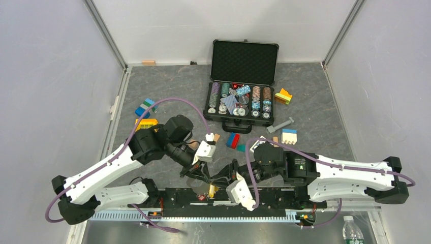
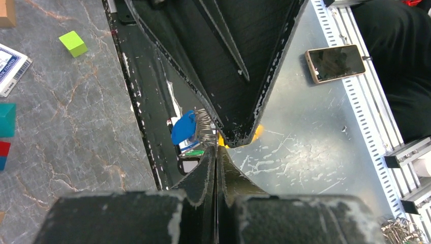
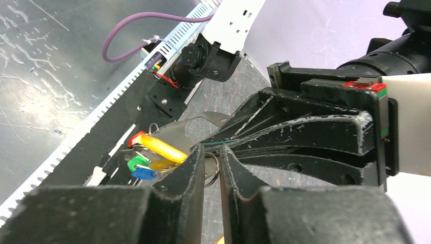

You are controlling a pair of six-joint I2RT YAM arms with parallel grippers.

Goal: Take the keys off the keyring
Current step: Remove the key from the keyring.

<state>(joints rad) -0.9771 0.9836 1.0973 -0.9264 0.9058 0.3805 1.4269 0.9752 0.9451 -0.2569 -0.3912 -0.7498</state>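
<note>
The keyring [image 3: 214, 168], a thin silver wire ring, hangs between my two grippers above the near base rail. The keys [image 3: 152, 150] dangle from it in a bunch with yellow, red, green and blue heads; they also show from above as keys [image 1: 211, 192]. My left gripper [image 2: 217, 148] is shut, its tips meeting at the ring's coil [image 2: 203, 127] beside the blue key [image 2: 183, 127]. My right gripper [image 3: 213, 152] faces it tip to tip, its jaws drawn in close on both sides of the ring. From above, the left gripper [image 1: 198, 172] and right gripper [image 1: 226, 177] meet.
An open case of poker chips [image 1: 243, 104] stands at the back. Toy blocks [image 1: 145, 108] [image 1: 233, 140] [image 1: 288, 135] lie scattered on the mat. A phone [image 2: 335, 62] rests on the metal sheet near the rail. A water bottle [image 1: 351, 231] is at the near right.
</note>
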